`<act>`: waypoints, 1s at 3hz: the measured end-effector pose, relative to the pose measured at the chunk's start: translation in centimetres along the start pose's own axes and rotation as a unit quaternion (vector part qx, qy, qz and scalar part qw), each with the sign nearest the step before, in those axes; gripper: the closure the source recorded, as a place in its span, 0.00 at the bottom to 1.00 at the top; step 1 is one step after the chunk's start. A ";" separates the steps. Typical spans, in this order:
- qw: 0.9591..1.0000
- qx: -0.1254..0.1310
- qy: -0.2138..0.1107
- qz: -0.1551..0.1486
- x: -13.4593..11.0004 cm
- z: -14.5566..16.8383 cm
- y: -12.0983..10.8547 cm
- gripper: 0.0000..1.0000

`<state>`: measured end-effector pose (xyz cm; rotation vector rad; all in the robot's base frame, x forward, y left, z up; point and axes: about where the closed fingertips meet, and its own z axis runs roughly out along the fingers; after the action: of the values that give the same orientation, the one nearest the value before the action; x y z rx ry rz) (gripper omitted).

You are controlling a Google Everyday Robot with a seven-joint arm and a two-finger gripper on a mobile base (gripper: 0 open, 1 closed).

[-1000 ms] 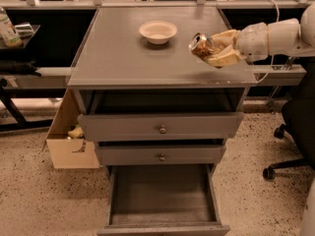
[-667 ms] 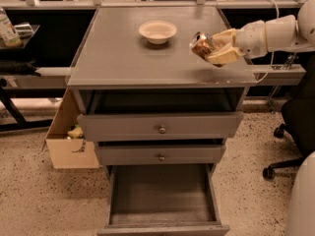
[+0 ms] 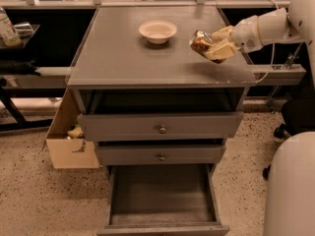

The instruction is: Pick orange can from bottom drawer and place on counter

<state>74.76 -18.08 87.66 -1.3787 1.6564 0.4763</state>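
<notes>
— Surface and surroundings?
— Speckled floor. Grey three-drawer cabinet topped by matte grey counter. Cream bowl resting on counter, rear centre. Cardboard box on floor, just left of cabinet.

— Drawer status?
— Bottom drawer pulled out toward camera, dark interior exposed. Two knobbed drawers stacked above it.

— Arm pose?
— White arm entering from right edge, extended roughly level and leftward over counter's right side. Gripper at arm's end, over right rear part of counter, right of bowl and apart from it.

— Jaw condition?
— Opening around orange can. Cream fingers close to can on its right side.

— Can location and orientation?
— In gripper above counter, with shadow cast on surface beneath. Long axis tilted, neither upright nor flat. Silver end aimed up and left toward bowl side, opposite end tucked between fingers.
</notes>
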 end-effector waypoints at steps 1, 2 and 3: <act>1.000 0.005 0.011 0.009 0.2 0.2 -0.7 0.43; 1.000 0.006 0.018 0.017 0.5 0.5 -1.0 0.19; 0.999 0.006 0.023 0.022 0.7 0.7 -1.4 0.00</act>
<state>76.32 -18.36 87.06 -1.3555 1.7270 0.4618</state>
